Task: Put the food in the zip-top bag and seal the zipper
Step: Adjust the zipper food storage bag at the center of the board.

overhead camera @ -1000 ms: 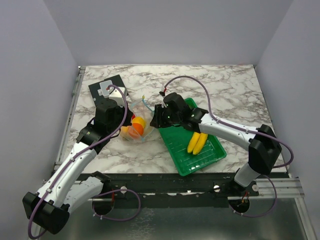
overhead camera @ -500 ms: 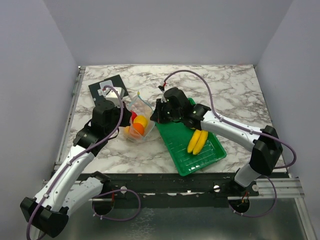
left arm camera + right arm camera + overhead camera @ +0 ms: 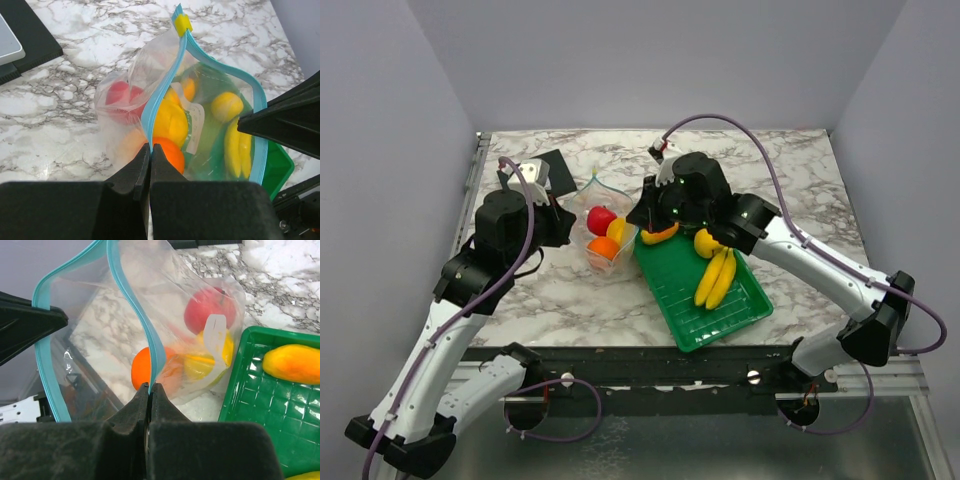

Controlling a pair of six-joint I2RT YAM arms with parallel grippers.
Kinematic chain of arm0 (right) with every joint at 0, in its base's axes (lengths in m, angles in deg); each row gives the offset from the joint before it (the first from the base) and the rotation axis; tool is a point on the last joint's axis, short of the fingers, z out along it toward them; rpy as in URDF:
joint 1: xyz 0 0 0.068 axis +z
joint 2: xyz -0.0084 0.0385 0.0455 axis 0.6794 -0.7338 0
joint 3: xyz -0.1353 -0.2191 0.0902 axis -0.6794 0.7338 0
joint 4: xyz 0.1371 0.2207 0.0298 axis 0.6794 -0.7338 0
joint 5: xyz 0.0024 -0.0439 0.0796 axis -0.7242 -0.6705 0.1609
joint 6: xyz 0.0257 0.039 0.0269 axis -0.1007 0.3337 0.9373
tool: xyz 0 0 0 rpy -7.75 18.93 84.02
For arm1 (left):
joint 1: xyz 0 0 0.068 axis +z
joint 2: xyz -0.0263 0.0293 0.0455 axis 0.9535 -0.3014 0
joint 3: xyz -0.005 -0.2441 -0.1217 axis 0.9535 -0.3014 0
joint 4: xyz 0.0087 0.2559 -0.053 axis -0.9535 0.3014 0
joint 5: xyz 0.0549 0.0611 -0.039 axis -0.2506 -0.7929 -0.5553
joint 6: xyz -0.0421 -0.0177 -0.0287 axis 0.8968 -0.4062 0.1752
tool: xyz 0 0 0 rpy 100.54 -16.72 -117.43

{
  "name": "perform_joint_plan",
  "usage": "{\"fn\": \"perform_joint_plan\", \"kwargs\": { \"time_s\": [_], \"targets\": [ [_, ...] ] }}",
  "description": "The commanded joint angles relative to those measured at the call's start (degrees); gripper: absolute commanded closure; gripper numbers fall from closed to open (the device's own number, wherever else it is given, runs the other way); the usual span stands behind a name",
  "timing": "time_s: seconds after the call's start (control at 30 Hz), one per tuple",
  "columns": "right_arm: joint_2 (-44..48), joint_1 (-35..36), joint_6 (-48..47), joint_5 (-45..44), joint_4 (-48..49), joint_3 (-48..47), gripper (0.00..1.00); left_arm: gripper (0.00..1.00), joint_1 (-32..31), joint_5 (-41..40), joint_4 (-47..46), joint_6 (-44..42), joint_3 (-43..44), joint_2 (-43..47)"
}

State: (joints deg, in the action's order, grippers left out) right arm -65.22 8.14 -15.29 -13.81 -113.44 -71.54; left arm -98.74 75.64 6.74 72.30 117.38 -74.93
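Observation:
The clear zip-top bag [image 3: 603, 232] hangs between both grippers with its mouth spread open, left of the green tray. My left gripper [image 3: 563, 226] is shut on the near side of the light blue zipper [image 3: 164, 75]. My right gripper [image 3: 638, 216] is shut on the opposite side of the zipper [image 3: 134, 305]. A red apple [image 3: 601, 217], a round orange [image 3: 603, 247] and a yellow piece [image 3: 617, 230] are inside the bag. The bananas [image 3: 716, 278], a yellow-orange piece [image 3: 660, 235] and a round yellow fruit [image 3: 706, 241] lie in the tray. A yellow slider [image 3: 182, 23] sits at the zipper's far end.
The green slatted tray [image 3: 725, 315] lies at the middle right, its near corner close to the table's front edge. A black pad with a grey device [image 3: 536, 172] lies at the back left. Walls enclose the marble table on three sides.
Both grippers have risen and moved apart, lifting the bag off the table and pulling its mouth wider. The fruit now hangs at the bag's bottom.

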Motion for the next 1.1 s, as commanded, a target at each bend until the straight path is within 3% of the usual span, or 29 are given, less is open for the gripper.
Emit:
{"fn": "perform_joint_plan", "kwargs": {
  "time_s": [0.0,0.4,0.5,0.87,1.07],
  "targets": [
    [0.9,0.3,-2.5,2.7,-4.1,-2.0,1.00,1.00,-0.3,3.7,3.7,2.4,3.4,-0.6],
    [-9.5,0.3,1.0,5.5,1.8,8.7,1.00,1.00,-0.2,2.6,-6.2,7.5,-18.0,-1.6],
    [-8.3,0.3,1.0,5.0,2.4,8.8,0.99,1.00,-0.2,3.0,-6.7,7.3,-17.3,-1.8],
    [-1.8,0.8,0.5,4.0,-0.2,4.5,0.99,1.00,-0.2,5.1,-0.6,4.5,-2.4,-0.9],
    [-1.1,0.9,1.2,3.7,0.6,6.5,0.99,1.00,-0.2,4.4,0.0,4.1,-3.7,-0.4]
  ]
}}
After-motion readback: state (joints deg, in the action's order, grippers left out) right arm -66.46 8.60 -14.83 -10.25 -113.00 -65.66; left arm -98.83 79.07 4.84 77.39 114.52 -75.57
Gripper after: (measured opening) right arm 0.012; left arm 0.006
